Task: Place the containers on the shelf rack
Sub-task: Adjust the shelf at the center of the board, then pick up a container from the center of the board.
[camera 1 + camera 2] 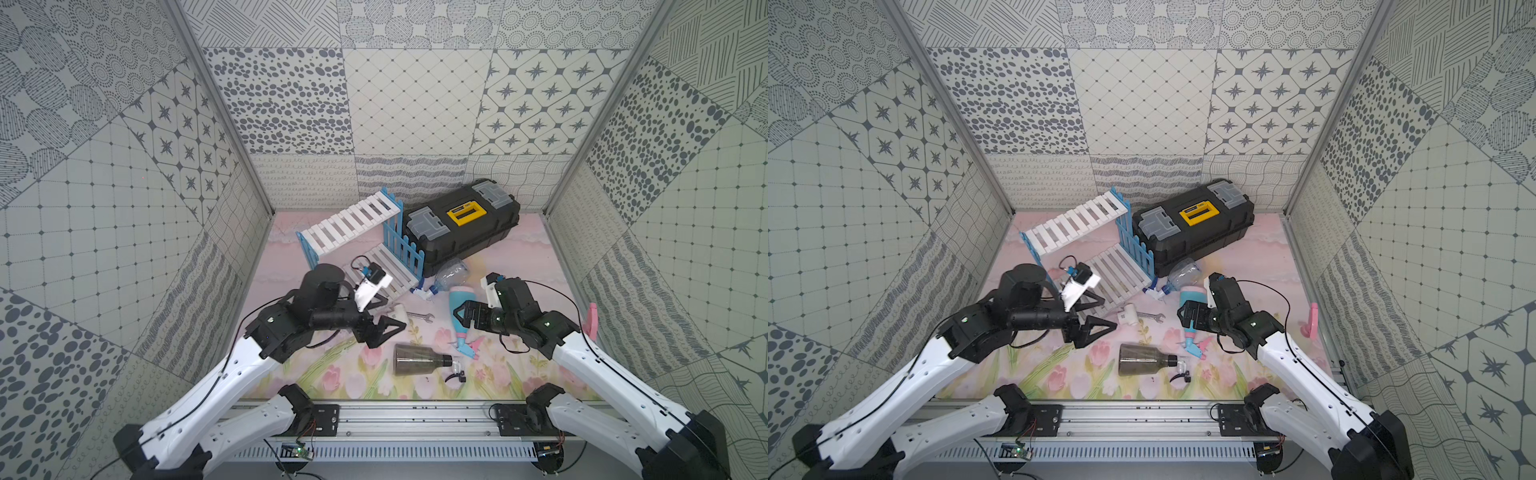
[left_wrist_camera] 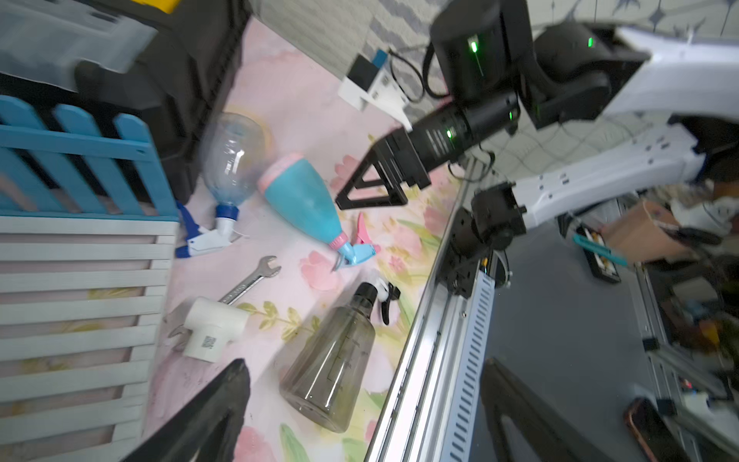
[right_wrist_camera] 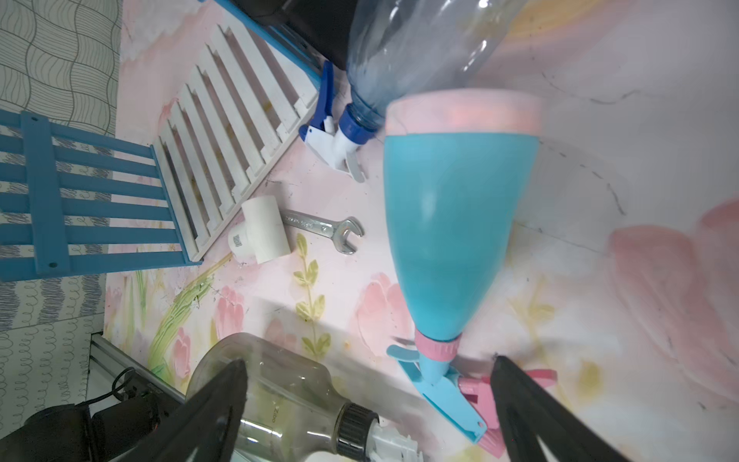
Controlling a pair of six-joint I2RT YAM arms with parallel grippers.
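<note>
Both arms reach out, fingers apart: left gripper (image 1: 1110, 313) near the smoky grey translucent bottle (image 1: 415, 359), right gripper (image 1: 458, 320) over the opaque light-blue bottle (image 1: 459, 297).

A black toolbox (image 1: 465, 245) with a yellow latch (image 1: 466, 214) sits askew at the back of the desk (image 1: 332, 374), whose cover is printed with pink tulips. Nearer the middle, a white pipe fitting (image 3: 264, 230) lies across the shank of a steel wrench (image 3: 324, 232). Patterned walls (image 1: 415, 104) enclose three sides.
</note>
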